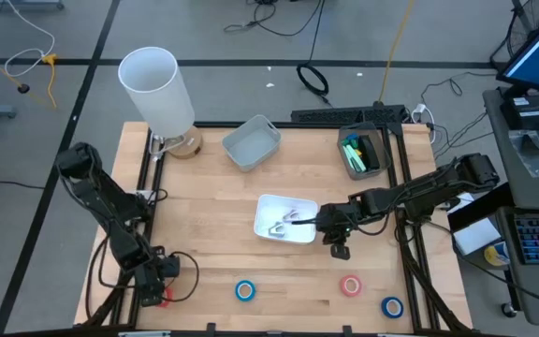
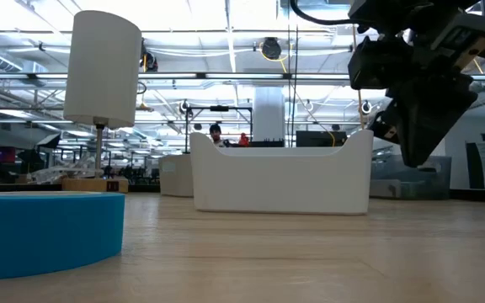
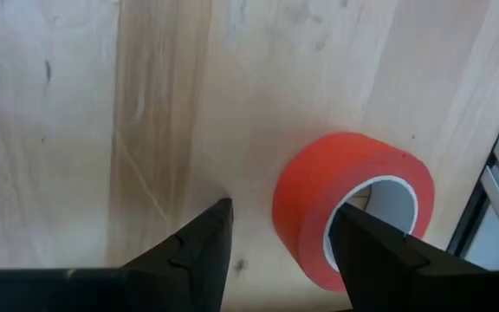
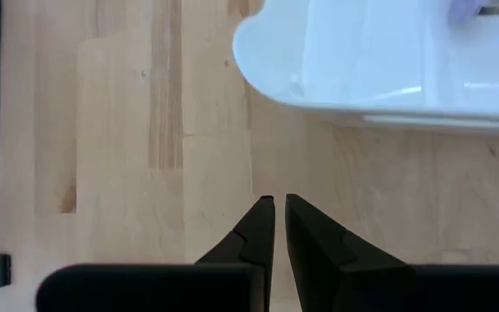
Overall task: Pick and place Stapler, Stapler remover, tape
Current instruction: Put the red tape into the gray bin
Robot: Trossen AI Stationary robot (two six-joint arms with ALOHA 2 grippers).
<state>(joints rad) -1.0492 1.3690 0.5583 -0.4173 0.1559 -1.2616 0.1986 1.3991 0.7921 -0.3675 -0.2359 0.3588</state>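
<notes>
Red tape roll [image 3: 353, 204] lies flat between my left fingers [image 3: 199, 247]: one finger passes into its pale core, the other lies outside on the bare wood, so they are spread about the roll's wall without pinching it yet. My right fingers [image 4: 275, 227] are clenched together on nothing, hovering over the wooden worktop [image 4: 128, 130] just beside the white tray [image 4: 388, 61], which has metal pieces in it. Farther from both fingers, along the worktop's near edge, lie a blue tape roll [image 1: 244, 290], another red roll [image 1: 350, 285] and a second blue roll [image 1: 392, 306].
</notes>
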